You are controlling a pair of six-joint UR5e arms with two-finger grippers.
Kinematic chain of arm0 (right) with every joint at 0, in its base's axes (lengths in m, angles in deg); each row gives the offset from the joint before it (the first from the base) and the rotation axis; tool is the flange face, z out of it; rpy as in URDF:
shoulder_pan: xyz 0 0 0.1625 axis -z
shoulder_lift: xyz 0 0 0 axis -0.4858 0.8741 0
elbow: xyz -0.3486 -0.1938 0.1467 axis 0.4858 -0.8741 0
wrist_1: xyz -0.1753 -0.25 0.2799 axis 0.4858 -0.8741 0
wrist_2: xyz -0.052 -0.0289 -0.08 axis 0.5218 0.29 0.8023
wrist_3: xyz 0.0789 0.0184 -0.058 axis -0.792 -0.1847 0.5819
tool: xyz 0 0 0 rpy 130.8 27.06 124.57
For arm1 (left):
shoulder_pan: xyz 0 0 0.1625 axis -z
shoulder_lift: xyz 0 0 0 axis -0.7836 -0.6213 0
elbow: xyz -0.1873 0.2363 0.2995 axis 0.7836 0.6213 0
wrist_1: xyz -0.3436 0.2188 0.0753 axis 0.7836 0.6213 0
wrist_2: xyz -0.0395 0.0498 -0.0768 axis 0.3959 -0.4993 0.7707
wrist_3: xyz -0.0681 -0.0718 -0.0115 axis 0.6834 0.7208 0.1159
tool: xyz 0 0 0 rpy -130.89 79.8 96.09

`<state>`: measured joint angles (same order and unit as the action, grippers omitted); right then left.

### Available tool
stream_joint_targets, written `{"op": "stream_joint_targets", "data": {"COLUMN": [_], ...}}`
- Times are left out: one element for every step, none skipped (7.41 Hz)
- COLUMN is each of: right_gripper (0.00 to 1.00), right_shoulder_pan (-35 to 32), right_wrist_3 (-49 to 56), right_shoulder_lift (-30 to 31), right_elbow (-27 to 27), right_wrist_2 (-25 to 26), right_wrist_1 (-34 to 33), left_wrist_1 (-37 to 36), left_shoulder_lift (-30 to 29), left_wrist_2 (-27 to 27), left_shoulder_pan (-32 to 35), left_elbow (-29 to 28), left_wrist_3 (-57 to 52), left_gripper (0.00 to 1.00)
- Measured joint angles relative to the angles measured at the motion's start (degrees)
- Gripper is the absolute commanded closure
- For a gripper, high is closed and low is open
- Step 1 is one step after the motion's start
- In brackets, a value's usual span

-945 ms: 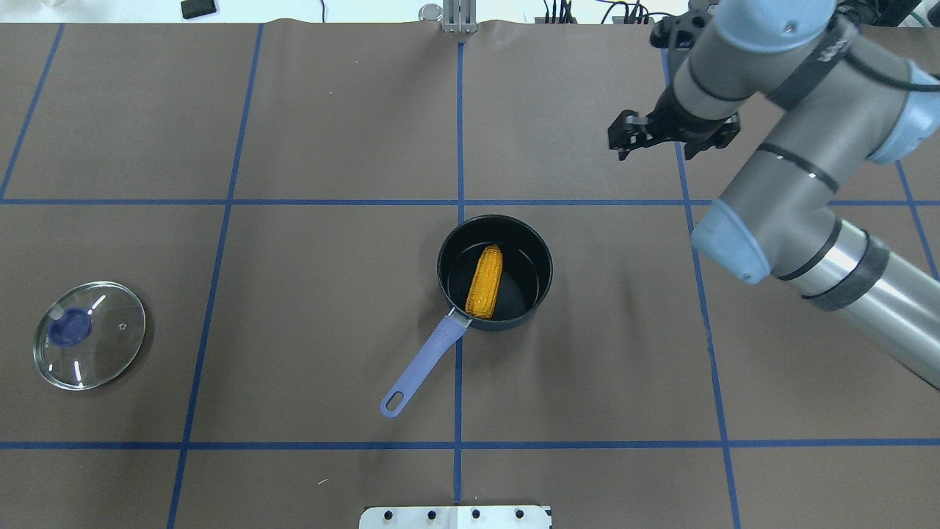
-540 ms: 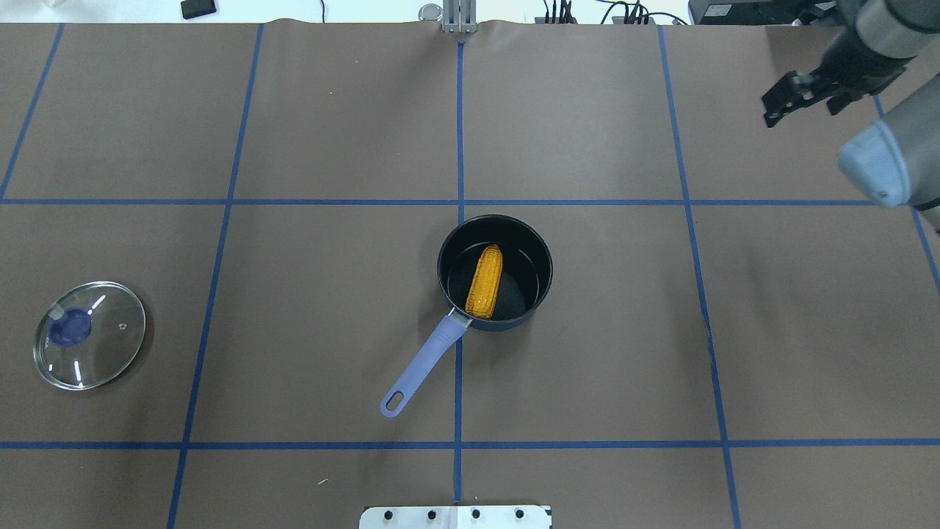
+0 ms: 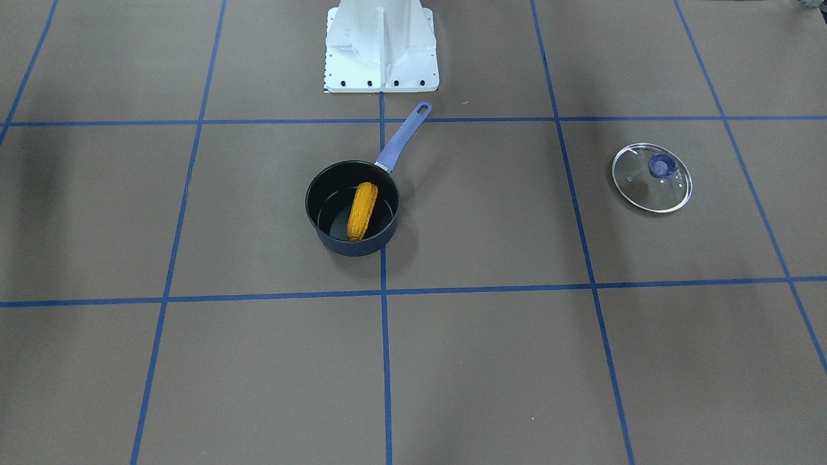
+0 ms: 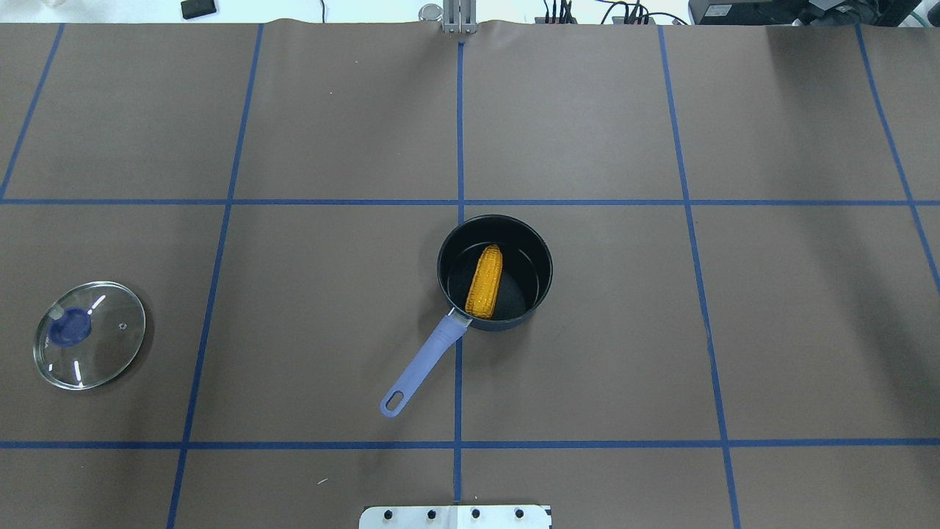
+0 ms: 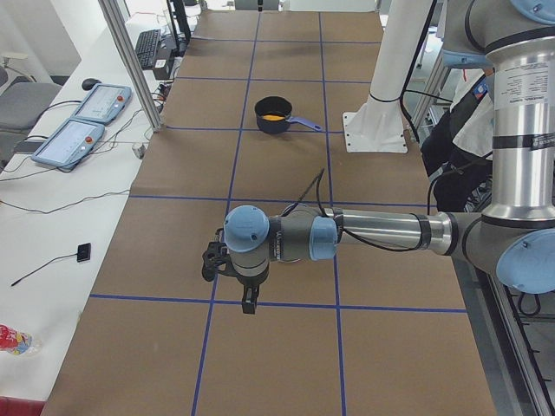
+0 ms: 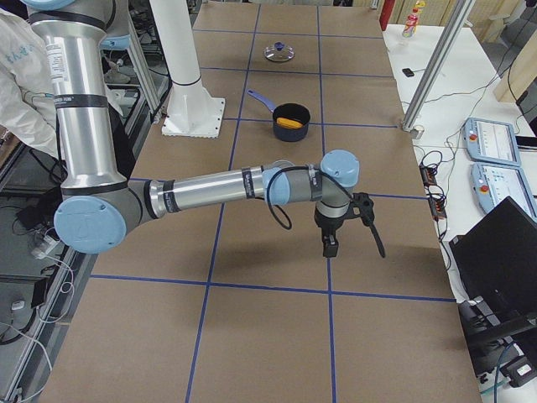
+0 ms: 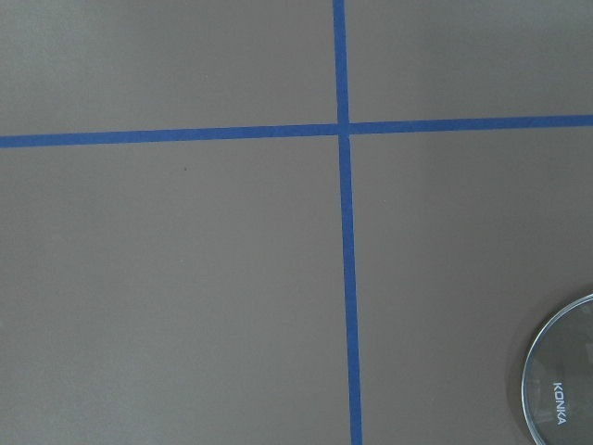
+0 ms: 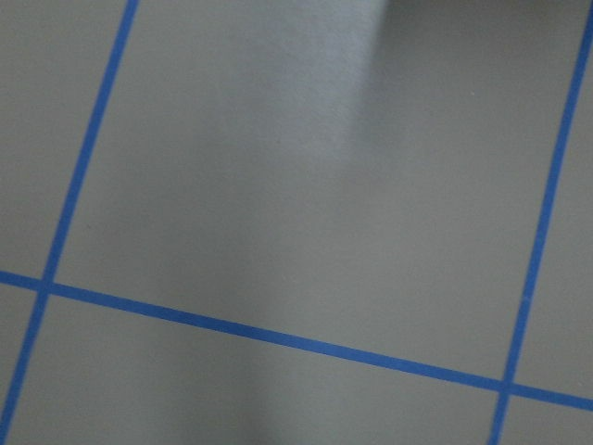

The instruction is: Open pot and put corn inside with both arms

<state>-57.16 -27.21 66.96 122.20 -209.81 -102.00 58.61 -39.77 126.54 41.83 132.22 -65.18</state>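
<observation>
The dark navy pot (image 4: 542,257) stands open at the table's middle, its lavender handle (image 4: 422,364) pointing toward the robot's base. The yellow corn (image 4: 485,281) lies inside it, below the rim. Both also show in the front view: pot (image 3: 352,248), corn (image 3: 362,210). Neither arm is in the overhead or front view. My left gripper (image 5: 247,302) hangs over the table's left end. My right gripper (image 6: 330,245) hangs over the right end. Both are far from the pot, and I cannot tell whether they are open or shut.
The round glass lid (image 4: 89,334) with its purple knob lies flat at the table's left; its edge shows in the left wrist view (image 7: 561,389). The white base mount (image 3: 381,48) stands behind the pot handle. Control pendants (image 5: 91,117) lie beyond the far edge.
My right arm has swung away to the right and left the overhead view. The pot, corn and lid have not moved.
</observation>
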Motion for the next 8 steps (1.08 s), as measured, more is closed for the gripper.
{"op": "stream_joint_targets", "data": {"right_gripper": [0.0,0.0,0.0,0.0,0.0,0.0,0.0,0.0], "right_shoulder_pan": [-2.0,-3.1,-3.5,-3.6,-3.6,-3.7,-3.7,-3.7], "right_wrist_3": [0.4,0.6,0.7,0.8,0.8,0.7,0.5,0.4], "right_shoulder_lift": [3.4,5.3,6.1,6.6,6.8,6.9,6.9,6.9], "right_elbow": [0.7,1.1,1.4,1.6,1.8,1.9,2.0,2.0], "right_wrist_2": [0.4,2.3,4.5,5.5,5.9,6.0,6.1,6.1], "right_wrist_1": [0.0,0.0,0.0,0.1,0.1,0.1,0.1,0.1], "left_wrist_1": [0.5,0.7,0.8,0.8,0.8,0.7,0.7,0.8], "left_shoulder_lift": [0.0,0.0,0.1,0.2,0.2,0.5,0.9,1.2], "left_wrist_2": [-0.1,-0.2,-0.3,-0.3,-0.3,-0.3,-0.3,-0.3], "left_shoulder_pan": [0.0,0.0,0.0,0.0,0.0,0.0,0.0,0.0], "left_elbow": [0.1,0.1,0.1,0.1,0.0,0.0,0.0,0.0], "left_wrist_3": [0.0,0.0,0.0,0.0,0.0,0.0,0.0,0.0], "left_gripper": [0.02,0.02,0.02,0.02,0.02,0.02,0.02,0.02]}}
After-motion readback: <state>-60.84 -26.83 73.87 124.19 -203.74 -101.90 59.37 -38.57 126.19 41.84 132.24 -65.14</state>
